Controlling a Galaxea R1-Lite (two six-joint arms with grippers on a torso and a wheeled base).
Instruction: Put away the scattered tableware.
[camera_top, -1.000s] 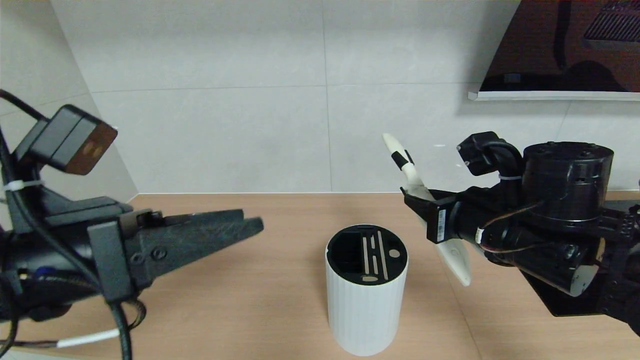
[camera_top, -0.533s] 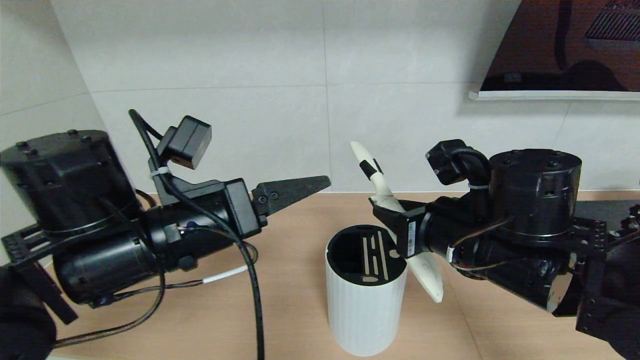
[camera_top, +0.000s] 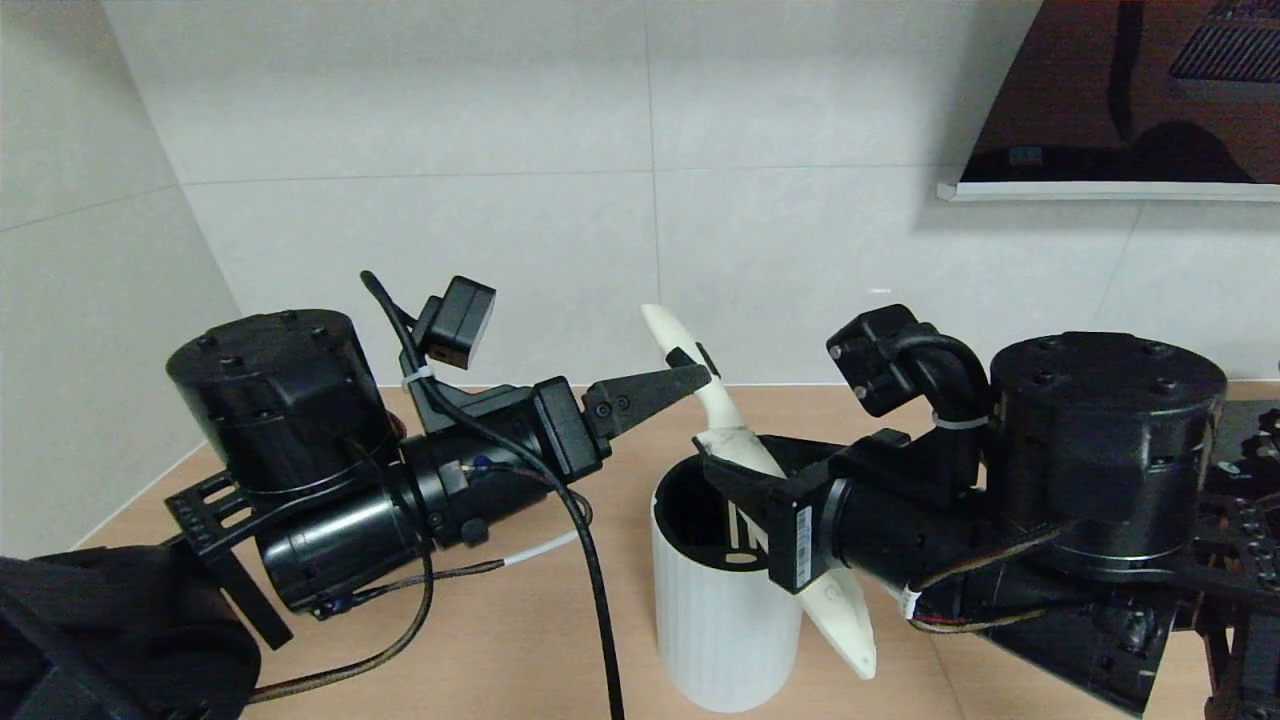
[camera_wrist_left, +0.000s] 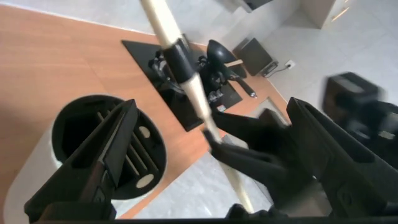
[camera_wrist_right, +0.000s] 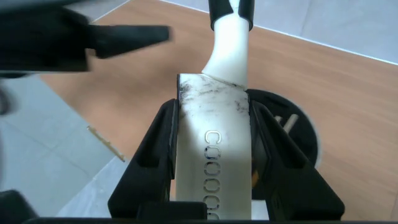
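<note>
My right gripper (camera_top: 748, 472) is shut on a cream utensil (camera_top: 716, 412) with a black band near its handle end. It holds the utensil tilted above the rim of a white ribbed holder (camera_top: 722, 625). The broad end hangs down beside the holder's right side. In the right wrist view the utensil (camera_wrist_right: 215, 144) sits clamped between the fingers, with the holder (camera_wrist_right: 295, 132) behind. My left gripper (camera_wrist_left: 211, 109) is open, and the utensil's handle (camera_wrist_left: 186, 68) passes between its fingers near the black band. In the head view a left fingertip (camera_top: 688, 379) reaches that band.
The holder (camera_wrist_left: 99, 155) has a black slotted insert on top and stands on a wooden counter (camera_top: 500, 640) against a tiled wall. A black hob (camera_wrist_left: 180, 93) with dark cookware lies to the right. A dark range hood (camera_top: 1130, 90) hangs at the upper right.
The left arm swung right and down until its fingers reached the utensil's handle. The right gripper carried the utensil leftward, from beside the holder to over its rim.
</note>
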